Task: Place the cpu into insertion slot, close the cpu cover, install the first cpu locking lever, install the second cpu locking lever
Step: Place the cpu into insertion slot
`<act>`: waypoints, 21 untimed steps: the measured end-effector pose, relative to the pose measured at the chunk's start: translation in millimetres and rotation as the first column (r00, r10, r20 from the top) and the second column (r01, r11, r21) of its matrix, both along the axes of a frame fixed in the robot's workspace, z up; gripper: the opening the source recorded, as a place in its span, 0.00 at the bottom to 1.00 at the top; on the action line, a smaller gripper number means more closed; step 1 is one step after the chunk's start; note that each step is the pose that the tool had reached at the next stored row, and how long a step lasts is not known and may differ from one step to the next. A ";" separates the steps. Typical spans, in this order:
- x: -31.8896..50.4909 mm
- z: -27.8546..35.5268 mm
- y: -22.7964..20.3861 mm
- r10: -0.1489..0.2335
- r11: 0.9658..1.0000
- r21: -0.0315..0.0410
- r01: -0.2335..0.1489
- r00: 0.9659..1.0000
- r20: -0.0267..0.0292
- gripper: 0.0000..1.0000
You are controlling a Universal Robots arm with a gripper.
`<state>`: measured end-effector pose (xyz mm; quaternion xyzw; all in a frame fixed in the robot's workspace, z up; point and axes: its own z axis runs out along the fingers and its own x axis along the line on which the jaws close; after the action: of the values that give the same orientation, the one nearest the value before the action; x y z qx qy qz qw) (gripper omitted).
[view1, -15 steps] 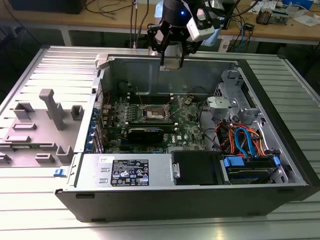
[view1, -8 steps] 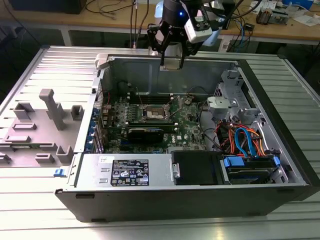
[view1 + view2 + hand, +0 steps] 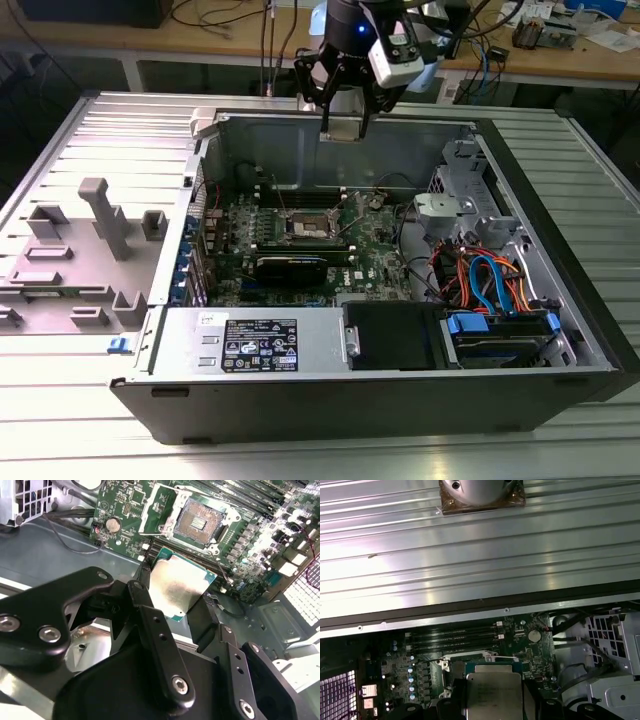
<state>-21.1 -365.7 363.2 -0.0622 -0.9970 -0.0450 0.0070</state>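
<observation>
Cpu (image 3: 180, 587) sits pinched between the two black fingers of the gripper (image 3: 175, 594), one finger (image 3: 142, 592) against each of two opposite edges; its silvery top faces the camera in the second wrist view, with a thin green rim showing along the edges. In the first wrist view the same chip (image 3: 492, 695) hangs in front of the green motherboard (image 3: 420, 672).

In the exterior view the arm comes down from the upper edge of the picture; its wrist is upright and the gripper (image 3: 343, 125) points straight down, fingers closed in on the pale plate of the cpu (image 3: 343, 130). The gripper hangs over the far wall of the open computer case (image 3: 400, 400), raised well above the board and apart from everything inside.

The insertion slot (image 3: 305, 225) lies on the motherboard (image 3: 375, 250) nearer the camera than the gripper, just behind the black graphics card (image 3: 290, 268). In the second wrist view the insertion slot (image 3: 200, 520) is bare, its dark contact field uncovered inside the silvery frame; the cpu is clear of it, not touching. Long memory slots (image 3: 240, 495) run beside the socket, and a round coin battery (image 3: 113, 525) sits on the board's other side.

Orange and blue cables (image 3: 490, 280) fill the case toward the exterior view's right; a grey moulded fixture (image 3: 90, 240) rests on the ribbed metal table (image 3: 60, 420) at the exterior view's left.
</observation>
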 end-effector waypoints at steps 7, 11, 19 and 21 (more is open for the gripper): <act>-3.3 -0.7 -4.7 -0.009 1.000 0.000 0.009 1.000 0.000 0.54; -5.2 -0.7 -5.1 -0.008 1.000 0.000 0.008 1.000 0.000 0.54; -5.8 -1.1 -5.9 -0.009 1.000 0.000 0.009 1.000 0.000 0.54; -5.7 -1.1 -7.4 -0.009 1.000 0.000 0.009 1.000 0.000 0.54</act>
<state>-26.8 -373.1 362.0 -0.0669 -0.9967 -0.0451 0.0068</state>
